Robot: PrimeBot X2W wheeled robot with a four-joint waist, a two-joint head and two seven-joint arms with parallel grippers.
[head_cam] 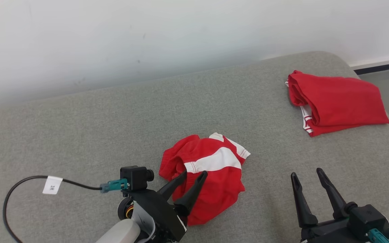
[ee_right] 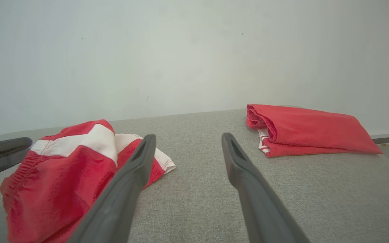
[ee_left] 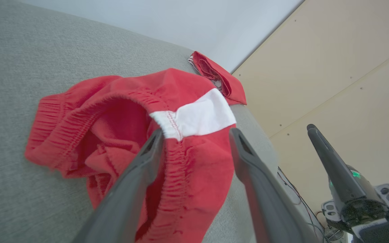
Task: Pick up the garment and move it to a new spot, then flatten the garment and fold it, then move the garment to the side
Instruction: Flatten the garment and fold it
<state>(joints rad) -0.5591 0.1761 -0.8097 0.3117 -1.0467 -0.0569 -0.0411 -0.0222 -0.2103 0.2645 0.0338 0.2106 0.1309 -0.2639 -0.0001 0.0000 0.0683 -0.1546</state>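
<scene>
My left gripper (head_cam: pixel 194 173) fingers spread, straddling the crumpled garment (head_cam: pixel 221 184) waistband, well left of the folded pile (head_cam: pixel 336 101); right gripper (head_cam: pixel 306 172) spread too, empty, nearer that pile; risk: elastic snags a fingertip, heap drags when I lift.

A white tag (head_cam: pixel 52 185) on the cable (head_cam: pixel 79 185) carried small dark marks. They were too blurred to read.

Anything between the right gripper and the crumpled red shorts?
Nothing visible: only bare grey cushion lies between the right gripper and the crumpled shorts. The left gripper hangs open over their waistband, on the near-left side. The folded red garment lies well off at the far right.
</scene>
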